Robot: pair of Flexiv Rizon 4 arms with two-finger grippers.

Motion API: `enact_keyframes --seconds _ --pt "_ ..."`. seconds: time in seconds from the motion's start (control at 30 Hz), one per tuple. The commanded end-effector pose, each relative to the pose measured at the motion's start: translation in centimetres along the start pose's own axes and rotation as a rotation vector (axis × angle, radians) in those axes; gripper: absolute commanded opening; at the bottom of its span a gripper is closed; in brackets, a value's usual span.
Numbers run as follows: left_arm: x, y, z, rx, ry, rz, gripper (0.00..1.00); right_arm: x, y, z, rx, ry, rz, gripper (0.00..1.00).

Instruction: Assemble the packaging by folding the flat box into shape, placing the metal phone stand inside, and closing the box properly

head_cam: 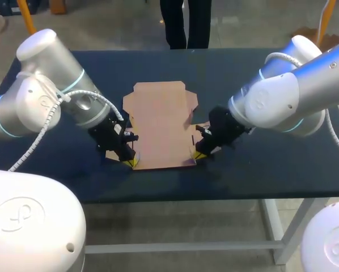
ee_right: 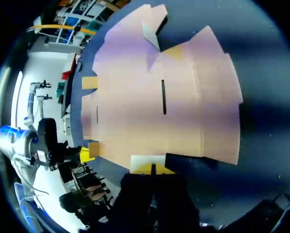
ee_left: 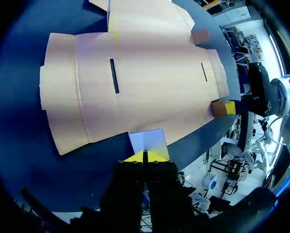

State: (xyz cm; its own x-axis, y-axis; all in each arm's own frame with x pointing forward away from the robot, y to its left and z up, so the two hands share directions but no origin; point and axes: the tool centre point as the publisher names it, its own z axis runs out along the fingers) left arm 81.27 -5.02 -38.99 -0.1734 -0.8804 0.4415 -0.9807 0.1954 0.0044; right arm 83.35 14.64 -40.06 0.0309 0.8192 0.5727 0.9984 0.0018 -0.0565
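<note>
Pinching one flat box (head_cam: 161, 122) at opposite edges: left hand (head_cam: 131, 162), right hand (head_cam: 198, 154).

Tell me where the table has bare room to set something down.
Bare: the far corners of the table either side of the flat box, and the strip along its near edge. Crowded: the box's near corners, where the left gripper and right gripper clamp its tabs.

Robotics lab or test cell, by what shows. My white jointed left arm (head_cam: 39, 96) and right arm (head_cam: 294, 90), cabled along their outsides, come in on either side of the flat box (head_cam: 161, 130). Under the box is a plain dark blue surface (head_cam: 260, 164) on a pale metal frame leg (head_cam: 285, 226), built like a workbench.
</note>
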Motion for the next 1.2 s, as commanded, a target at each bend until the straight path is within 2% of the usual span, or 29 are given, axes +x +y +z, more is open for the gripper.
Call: enact_keyframes --seconds 0.03,1.2 --pt "0.6 -0.1 0.3 -0.004 -0.012 0.000 0.00 0.4 0.1 0.4 0.005 -0.014 -0.001 0.00" --pt "0.9 0.4 2.1 0.107 -0.059 -0.012 0.00 0.5 -0.6 1.7 -0.015 -0.087 -0.030 0.00"
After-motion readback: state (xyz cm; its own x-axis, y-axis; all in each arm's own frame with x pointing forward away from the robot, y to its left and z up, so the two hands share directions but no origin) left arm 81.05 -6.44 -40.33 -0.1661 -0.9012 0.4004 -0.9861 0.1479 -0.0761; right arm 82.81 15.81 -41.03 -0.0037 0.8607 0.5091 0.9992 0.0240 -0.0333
